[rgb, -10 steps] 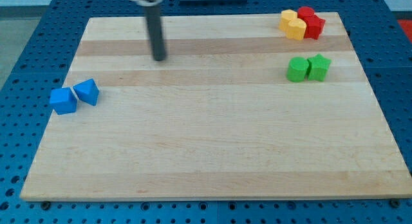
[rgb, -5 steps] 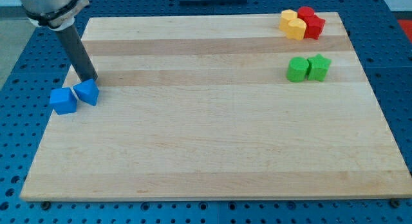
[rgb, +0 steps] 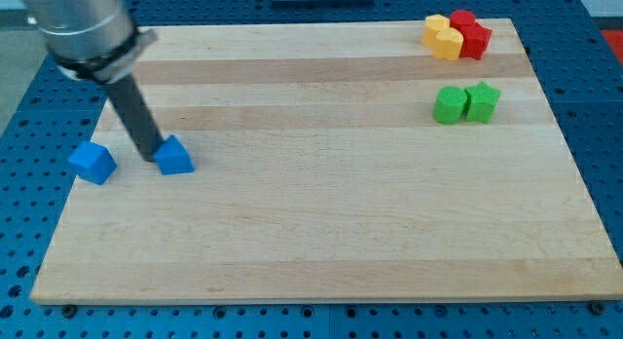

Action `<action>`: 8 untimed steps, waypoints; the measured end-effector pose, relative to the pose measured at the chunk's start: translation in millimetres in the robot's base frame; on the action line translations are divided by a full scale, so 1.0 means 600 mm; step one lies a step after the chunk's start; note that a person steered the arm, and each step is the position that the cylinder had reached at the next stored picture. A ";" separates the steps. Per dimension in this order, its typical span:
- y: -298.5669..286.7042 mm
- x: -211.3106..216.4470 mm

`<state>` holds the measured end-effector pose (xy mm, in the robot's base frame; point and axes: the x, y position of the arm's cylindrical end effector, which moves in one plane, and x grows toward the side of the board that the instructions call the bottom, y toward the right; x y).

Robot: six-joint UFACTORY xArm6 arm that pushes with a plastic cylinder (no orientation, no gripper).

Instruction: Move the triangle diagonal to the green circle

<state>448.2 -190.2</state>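
A blue triangle block (rgb: 175,156) lies at the left of the wooden board (rgb: 321,212). My tip (rgb: 154,159) touches its left side, between it and a blue cube (rgb: 92,163) at the board's left edge. The green circle block (rgb: 450,104) sits at the upper right, touching a green star block (rgb: 481,101) on its right.
Two yellow blocks (rgb: 443,37) and two red blocks (rgb: 470,33) cluster at the board's top right corner. The arm's grey body (rgb: 83,27) hangs over the top left. A blue pegboard table (rgb: 29,134) surrounds the board.
My tip moved from the board's top left-centre down between the two blue blocks. The triangle slid right, away from the cube, and the cube shifted slightly left and down.
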 end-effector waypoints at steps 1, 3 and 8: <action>0.068 0.001; 0.011 0.021; 0.176 0.012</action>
<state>455.5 -84.5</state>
